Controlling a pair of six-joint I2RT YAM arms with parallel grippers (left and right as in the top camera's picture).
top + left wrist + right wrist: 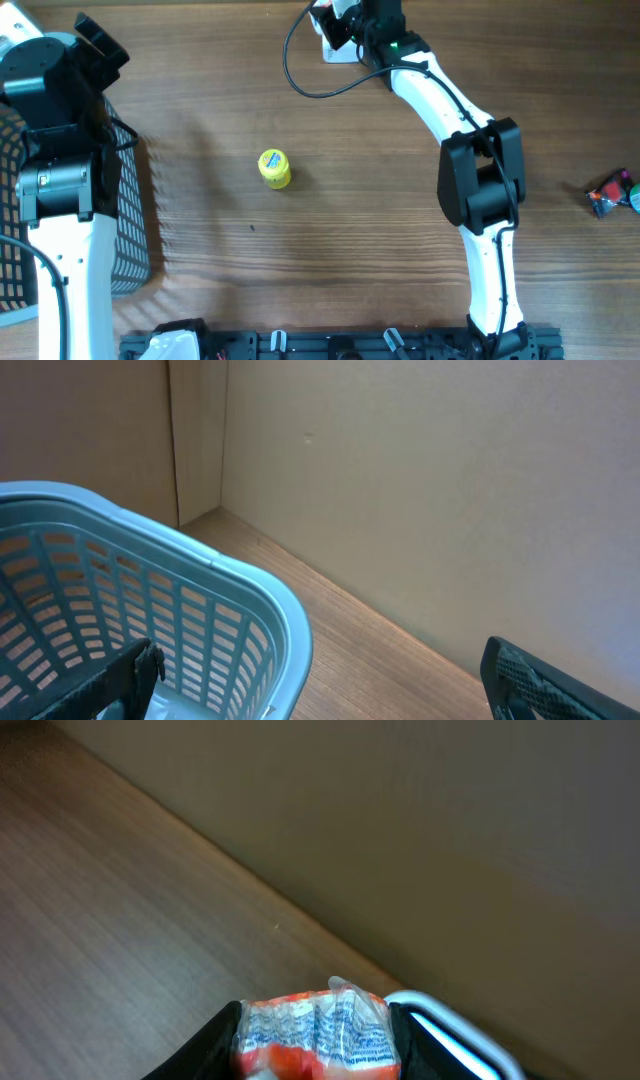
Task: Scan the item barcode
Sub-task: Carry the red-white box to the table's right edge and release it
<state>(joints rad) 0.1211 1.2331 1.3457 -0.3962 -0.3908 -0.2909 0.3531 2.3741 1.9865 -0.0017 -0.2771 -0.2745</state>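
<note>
Tabletop [350,250] holds jar [274,168], basket [130,240]; right end effector [312,1055] pinches packet [315,1020].

There were two arms, one left [60,200] and one right [480,180], at one table [350,260]. On it were one yellow jar [274,168], one basket [130,230], one white scanner [333,50], and one red-and-white packet [315,1032]. At the right edge lay one small cluster of wrappers [608,195], too small to count singly.
</note>
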